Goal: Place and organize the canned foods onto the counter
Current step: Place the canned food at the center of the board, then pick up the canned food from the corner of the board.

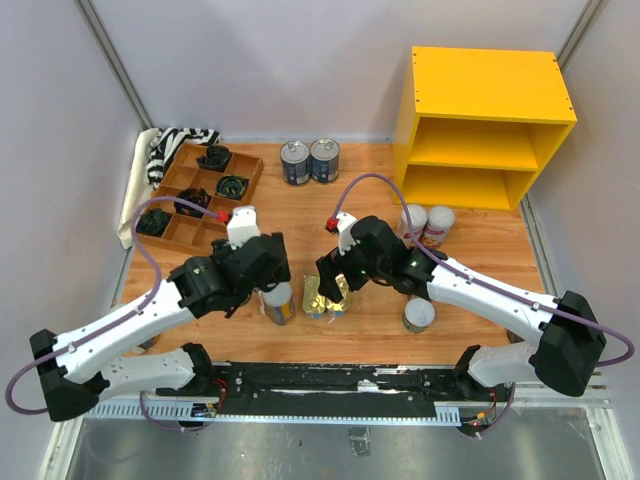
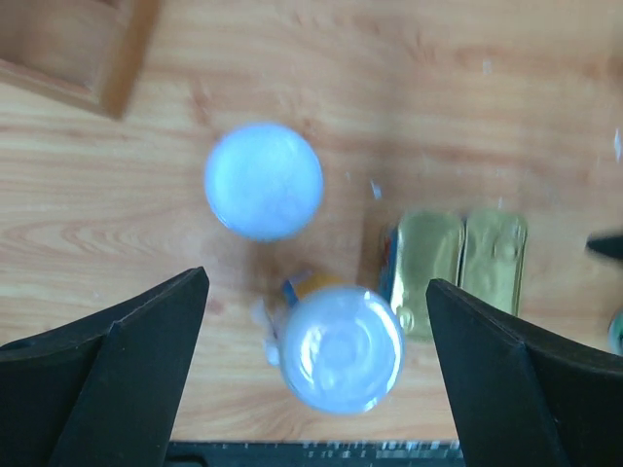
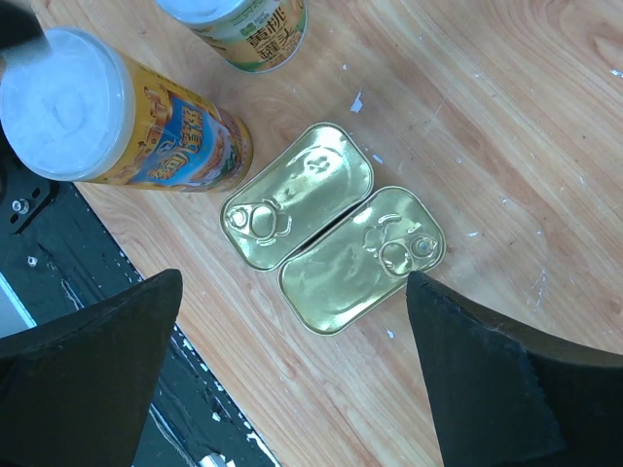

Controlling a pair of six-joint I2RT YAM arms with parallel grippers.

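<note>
Left hand [image 2: 316, 284] wide open, empty, above a tall white-lidded can [image 2: 341, 348]. Right hand [image 3: 292, 282] likewise, above two flat gold tins [image 3: 331, 229]. All well short of the yellow shelf unit [image 1: 485, 120]. Pick step, I judge: next I'd descend and close.

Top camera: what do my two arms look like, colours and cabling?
Both the left arm and right arm have white link shells with black joint housings and black shoulders. A purple cable loops along each, ending at a red plug near the wrist. The fingers are plain matte black wedges.
</note>
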